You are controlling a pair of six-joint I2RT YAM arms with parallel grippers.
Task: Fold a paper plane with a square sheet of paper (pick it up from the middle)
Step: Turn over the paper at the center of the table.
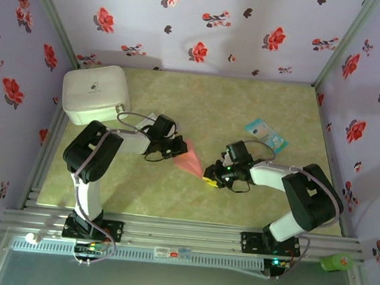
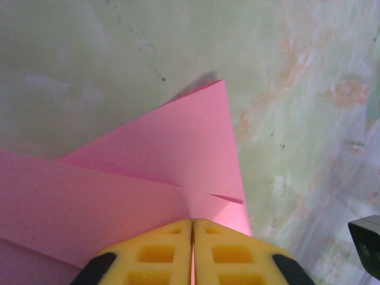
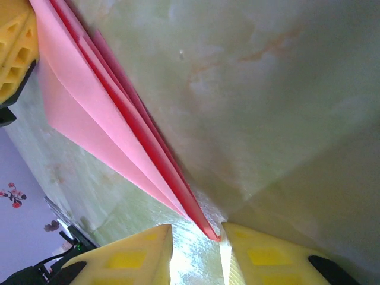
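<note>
The square sheet of paper is folded into a pink paper plane (image 1: 190, 157), a pointed dart lying on the mat between the two arms. My left gripper (image 1: 174, 148) is shut on its wide tail end; in the left wrist view the pink folds (image 2: 166, 148) fan out from the closed yellow jaws of that gripper (image 2: 192, 222). My right gripper (image 1: 210, 178) is at the nose. In the right wrist view the pointed tip of the plane (image 3: 101, 113) reaches in between this gripper's (image 3: 196, 234) parted fingers and touches the inner edge of the right one.
A white box (image 1: 95, 93) stands at the back left of the green mat (image 1: 247, 107). A teal-and-white packet (image 1: 266, 135) lies at the back right, behind my right arm. A green object (image 1: 336, 262) sits on the front rail at the right.
</note>
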